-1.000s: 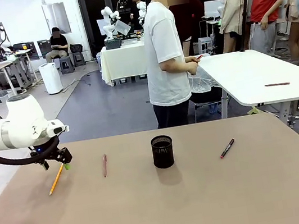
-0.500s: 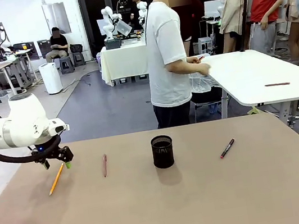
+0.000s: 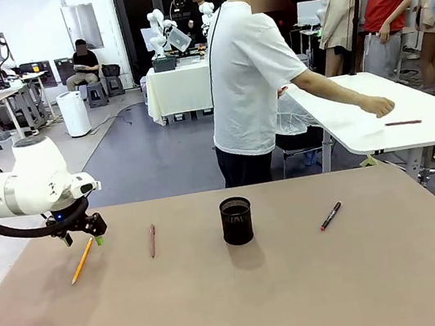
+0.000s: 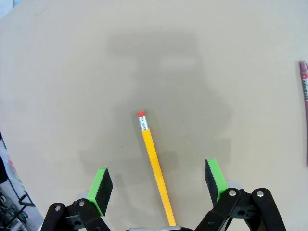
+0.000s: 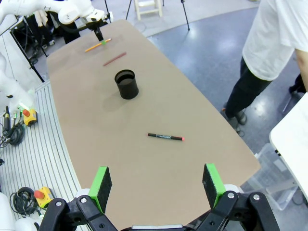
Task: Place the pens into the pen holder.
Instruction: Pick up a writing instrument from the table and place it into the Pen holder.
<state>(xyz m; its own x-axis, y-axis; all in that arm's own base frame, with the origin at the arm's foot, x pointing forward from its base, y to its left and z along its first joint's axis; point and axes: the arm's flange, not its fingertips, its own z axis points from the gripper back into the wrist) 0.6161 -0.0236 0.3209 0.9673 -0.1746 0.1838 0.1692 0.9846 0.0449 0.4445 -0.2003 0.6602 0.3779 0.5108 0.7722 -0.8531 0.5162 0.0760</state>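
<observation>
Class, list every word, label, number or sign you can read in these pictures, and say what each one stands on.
No text here can be read.
Reddish-brown pen: pale marks near its end, too blurred to read.
Black pen: any print is too small to tell.
Orange-yellow pencil: no print visible on the side that shows.
</observation>
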